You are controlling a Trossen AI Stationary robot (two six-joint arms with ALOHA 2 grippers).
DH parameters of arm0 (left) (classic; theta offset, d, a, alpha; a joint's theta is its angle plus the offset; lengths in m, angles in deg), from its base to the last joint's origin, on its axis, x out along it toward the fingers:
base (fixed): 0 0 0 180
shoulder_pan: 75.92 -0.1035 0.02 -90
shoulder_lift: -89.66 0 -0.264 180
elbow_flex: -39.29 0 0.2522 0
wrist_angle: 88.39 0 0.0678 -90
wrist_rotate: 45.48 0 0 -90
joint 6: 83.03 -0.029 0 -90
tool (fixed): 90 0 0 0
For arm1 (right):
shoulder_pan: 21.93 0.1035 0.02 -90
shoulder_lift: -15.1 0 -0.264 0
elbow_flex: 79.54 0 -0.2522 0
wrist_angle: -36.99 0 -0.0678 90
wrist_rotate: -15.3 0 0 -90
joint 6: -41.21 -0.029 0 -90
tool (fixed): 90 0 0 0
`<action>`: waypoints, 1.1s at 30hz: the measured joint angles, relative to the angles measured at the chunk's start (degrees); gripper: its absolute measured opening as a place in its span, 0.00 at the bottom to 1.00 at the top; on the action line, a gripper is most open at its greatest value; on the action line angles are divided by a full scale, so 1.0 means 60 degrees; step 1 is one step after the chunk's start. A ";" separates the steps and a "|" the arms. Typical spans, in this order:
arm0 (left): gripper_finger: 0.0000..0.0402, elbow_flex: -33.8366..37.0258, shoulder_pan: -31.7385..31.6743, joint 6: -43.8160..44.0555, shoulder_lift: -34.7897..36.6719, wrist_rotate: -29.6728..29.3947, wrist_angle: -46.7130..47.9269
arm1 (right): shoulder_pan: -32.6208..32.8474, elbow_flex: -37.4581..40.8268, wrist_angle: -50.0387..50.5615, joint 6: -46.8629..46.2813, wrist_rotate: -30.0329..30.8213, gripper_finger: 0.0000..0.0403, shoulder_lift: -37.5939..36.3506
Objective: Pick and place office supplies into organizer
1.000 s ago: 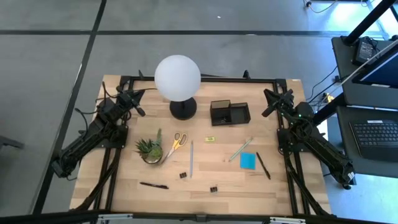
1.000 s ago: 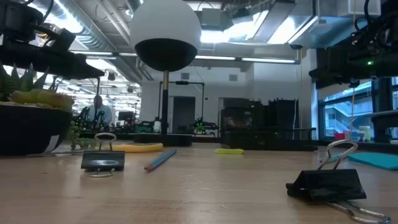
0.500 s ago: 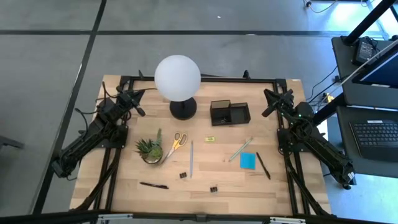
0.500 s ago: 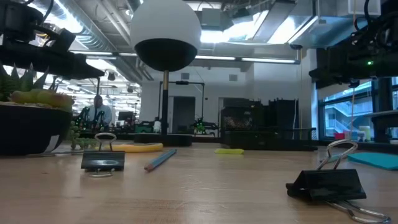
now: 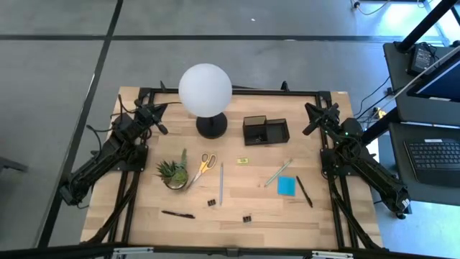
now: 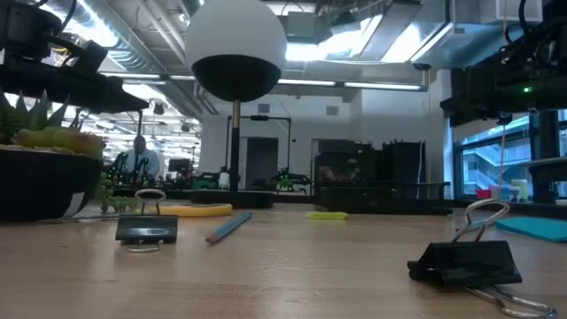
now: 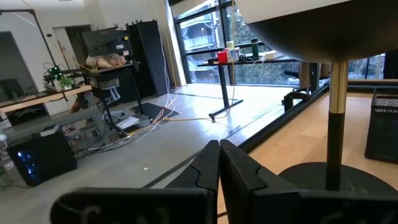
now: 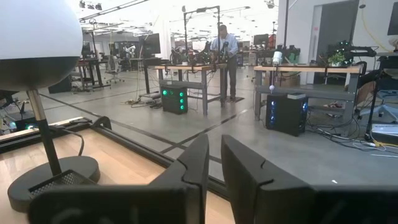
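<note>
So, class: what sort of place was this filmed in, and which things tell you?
Probably a robotics lab in an open-plan workshop: two arms mounted at a wooden table, more workbenches with computers on a concrete floor, and a person working behind.

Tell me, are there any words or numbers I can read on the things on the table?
None: no word, label or number can be read in any view.
The blue sticky-note pad looks blank.
The small yellow piece may carry marks, too small to read.
The organizer and pens show no lettering.
</note>
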 joint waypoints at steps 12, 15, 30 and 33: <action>0.02 -0.0002 0.0002 0.0000 0.0004 0.0000 0.0002 | -0.0002 0.0003 0.0000 0.0000 0.0000 0.12 0.0000; 0.01 -0.0001 0.0004 0.0000 0.0003 0.0000 0.0003 | 0.0002 0.0002 0.0000 0.0000 0.0000 0.12 -0.0003; 0.01 -0.0003 -0.0002 -0.0386 0.0002 -0.0079 -0.0002 | 0.0000 0.0001 -0.0001 -0.0001 0.0000 0.12 -0.0002; 0.02 -0.0001 -0.0007 -0.1279 0.0000 -0.0440 -0.0027 | 0.0002 0.0002 -0.0002 0.0000 0.0000 0.12 -0.0002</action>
